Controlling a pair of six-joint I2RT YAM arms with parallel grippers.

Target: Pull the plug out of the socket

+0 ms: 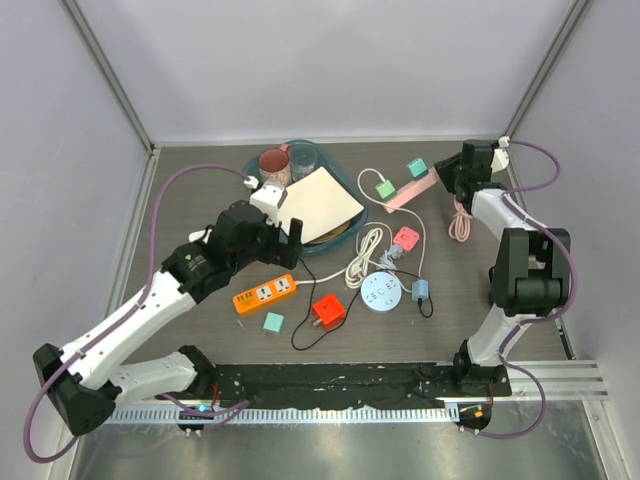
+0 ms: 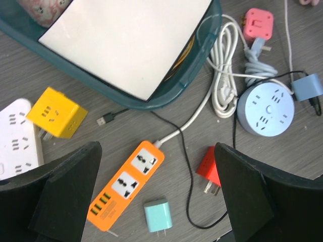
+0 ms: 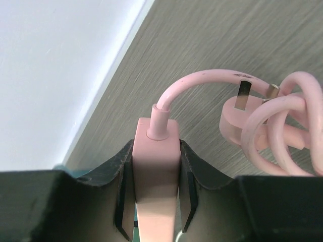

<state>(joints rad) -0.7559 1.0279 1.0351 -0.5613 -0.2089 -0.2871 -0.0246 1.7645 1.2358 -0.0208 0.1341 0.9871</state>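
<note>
A pink power strip [image 1: 405, 194] lies at the back right with two green plugs in it, one near its left end [image 1: 385, 187] and one near its middle [image 1: 417, 167]. My right gripper [image 1: 447, 181] is shut on the strip's right, cord end; in the right wrist view the pink strip [image 3: 156, 166] sits tight between the fingers [image 3: 187, 201] of the gripper [image 3: 155, 194]. My left gripper [image 1: 283, 240] is open and empty, hovering above an orange power strip [image 2: 126, 184]. Its fingers [image 2: 60, 196] stand wide apart around the gripper's middle [image 2: 156, 201].
A teal tray [image 1: 350, 190] holds a cup, a glass and white paper. Near the orange strip [image 1: 266, 294] lie a teal charger [image 2: 158, 216], red plug [image 2: 208, 171], yellow cube [image 2: 55, 113], white strip [image 2: 15, 136], round blue socket [image 2: 266, 109] and pink plug [image 2: 257, 23]. The pink cord coil [image 3: 282, 131] lies right.
</note>
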